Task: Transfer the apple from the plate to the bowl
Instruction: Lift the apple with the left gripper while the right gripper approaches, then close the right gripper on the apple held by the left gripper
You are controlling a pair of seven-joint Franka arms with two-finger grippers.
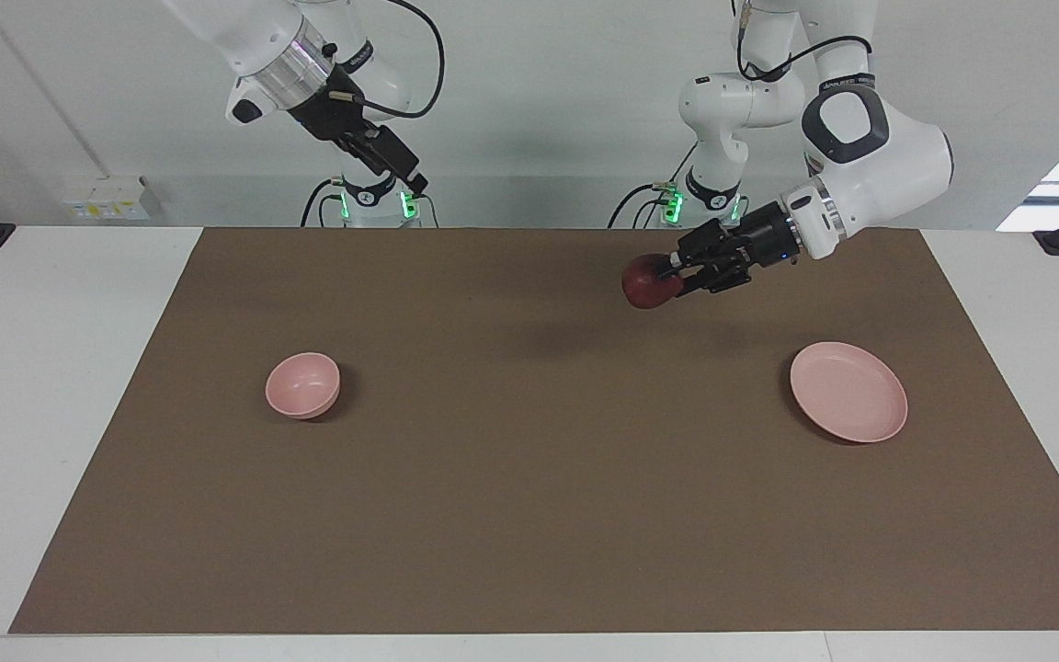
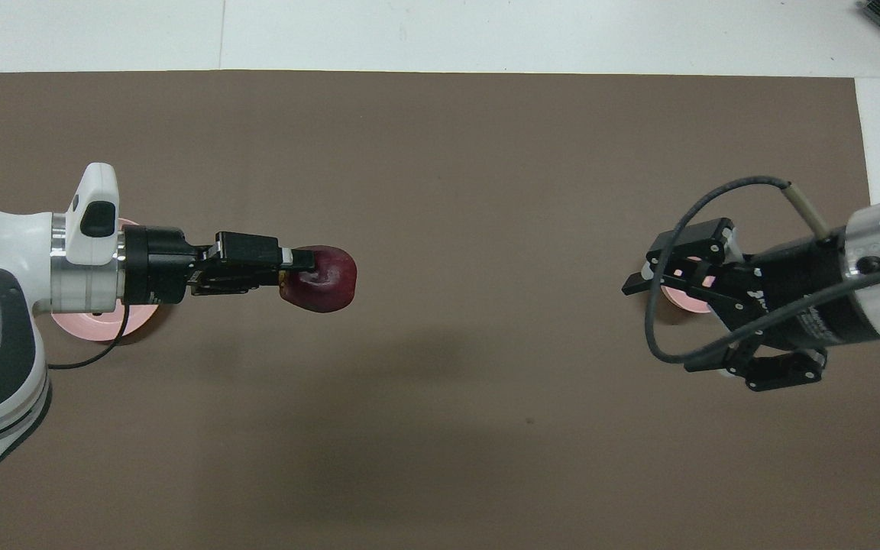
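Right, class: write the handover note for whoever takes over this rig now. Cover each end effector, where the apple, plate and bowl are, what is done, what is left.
Left end effector: shut on the apple, in the air over the mat.
Right end effector: open, raised, holding nothing.
Plate: on the mat, toward the left arm's end, nothing on it.
Bowl: toward the right arm's end, nothing in it.
Done: apple lifted off the plate.
Left: get the apple into the bowl.

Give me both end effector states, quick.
Left end effector: closed on the apple, up over the mat.
Right end effector: open, holding nothing, raised over the bowl.
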